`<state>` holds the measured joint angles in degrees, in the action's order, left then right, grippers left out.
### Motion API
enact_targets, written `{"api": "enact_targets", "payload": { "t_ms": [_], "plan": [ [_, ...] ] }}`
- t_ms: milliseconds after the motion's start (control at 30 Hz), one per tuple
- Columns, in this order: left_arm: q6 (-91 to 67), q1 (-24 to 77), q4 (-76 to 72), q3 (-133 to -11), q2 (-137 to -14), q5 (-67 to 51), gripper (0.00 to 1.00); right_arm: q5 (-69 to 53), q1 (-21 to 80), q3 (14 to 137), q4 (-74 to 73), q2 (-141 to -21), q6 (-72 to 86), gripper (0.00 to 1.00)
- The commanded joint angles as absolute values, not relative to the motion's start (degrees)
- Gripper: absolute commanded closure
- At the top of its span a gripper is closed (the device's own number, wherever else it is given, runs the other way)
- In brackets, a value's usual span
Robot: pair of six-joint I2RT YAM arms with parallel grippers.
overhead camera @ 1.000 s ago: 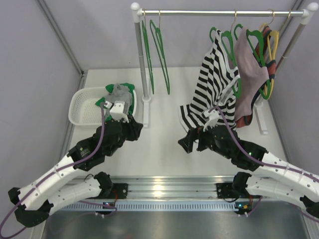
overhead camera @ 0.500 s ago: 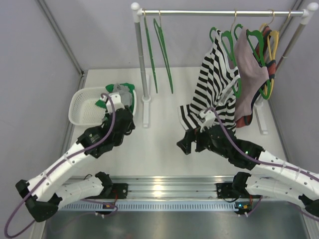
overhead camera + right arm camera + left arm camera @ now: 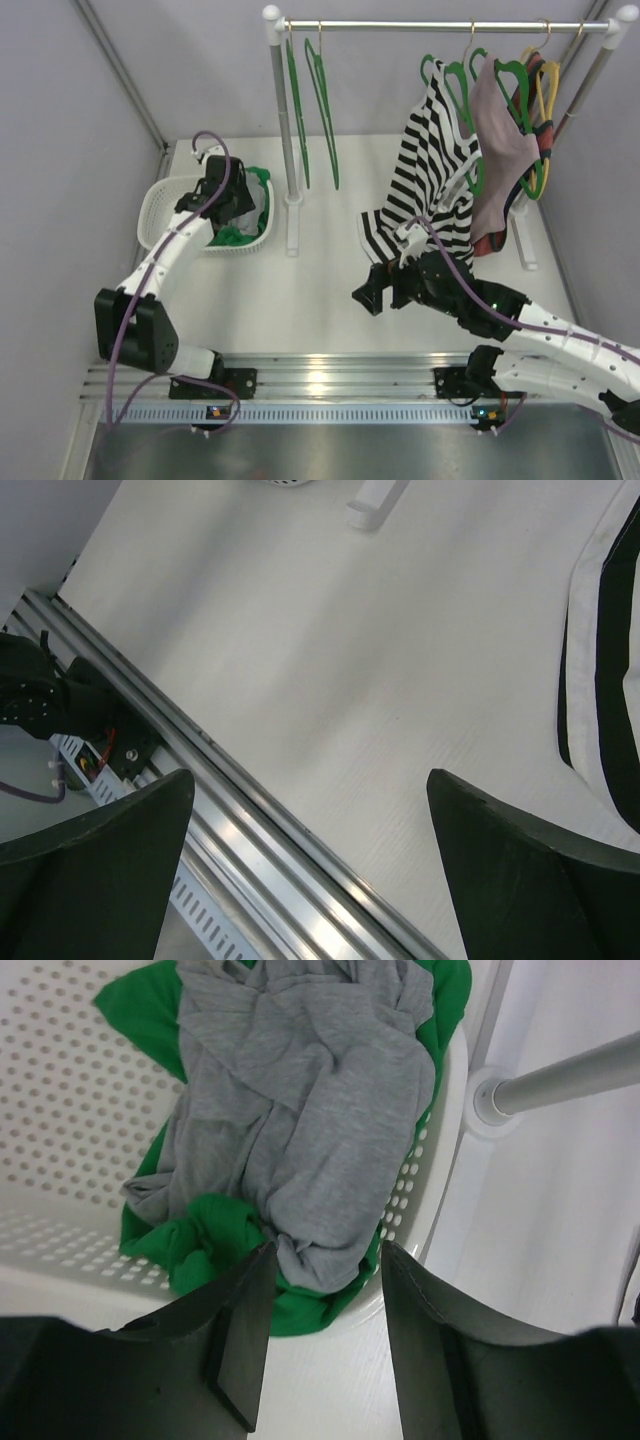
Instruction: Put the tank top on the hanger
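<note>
The light-grey tank top (image 3: 310, 1110) lies crumpled in a white perforated basket (image 3: 60, 1110), on top of a bright green garment (image 3: 225, 1245). My left gripper (image 3: 325, 1260) is open and hangs just above the basket's near rim, its jaws framing the near end of the tank top without gripping it. In the top view the left gripper (image 3: 235, 195) covers most of the tank top. Two empty green hangers (image 3: 322, 105) hang at the left end of the rail (image 3: 400, 25). My right gripper (image 3: 375, 290) is wide open and empty above the table, as the right wrist view (image 3: 310, 780) shows.
A black-and-white striped top (image 3: 435, 170) and a pinkish garment (image 3: 500, 130) hang on green hangers at the right of the rail, beside yellow hangers (image 3: 548, 90). The rack's left pole (image 3: 283, 120) stands just right of the basket (image 3: 160, 215). The aluminium base rail (image 3: 250, 810) runs along the near edge.
My left arm has swung its elbow in to the right and reached farther back, so the gripper is now over the basket. The right arm has shifted only slightly.
</note>
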<state>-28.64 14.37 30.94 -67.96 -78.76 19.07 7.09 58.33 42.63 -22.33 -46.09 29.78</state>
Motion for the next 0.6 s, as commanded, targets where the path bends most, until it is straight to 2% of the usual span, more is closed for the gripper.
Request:
{"api": "enact_targets", "payload": {
  "t_ms": [0, 267, 400, 467, 500, 567],
  "plan": [
    [-26.4, 11.0, 22.9, -72.1, -85.1, 9.8, 0.48, 6.2, 57.8, 43.1, -20.8, -44.6, 29.4, 0.00],
    [-25.0, 9.3, 17.9, -73.9, -95.9, 5.9, 0.45, 6.0, 57.9, 42.1, -21.6, -42.0, 30.5, 0.00],
    [-25.5, 9.1, 16.8, -73.4, -98.3, 5.5, 0.48, 6.0, 57.9, 41.7, -21.9, -41.7, 30.8, 0.00],
    [-25.8, 9.1, 17.0, -73.1, -98.7, 6.6, 0.55, 6.0, 57.9, 41.7, -22.0, -41.7, 30.8, 0.00],
    [-26.0, 9.0, 17.1, -72.9, -98.4, 7.0, 0.65, 6.1, 57.9, 41.7, -22.1, -41.8, 30.8, 0.00],
    [-26.0, 9.0, 17.0, -72.4, -96.7, 7.8, 0.76, 6.2, 57.8, 41.7, -22.1, -41.7, 30.9, 0.00]
  ]
}}
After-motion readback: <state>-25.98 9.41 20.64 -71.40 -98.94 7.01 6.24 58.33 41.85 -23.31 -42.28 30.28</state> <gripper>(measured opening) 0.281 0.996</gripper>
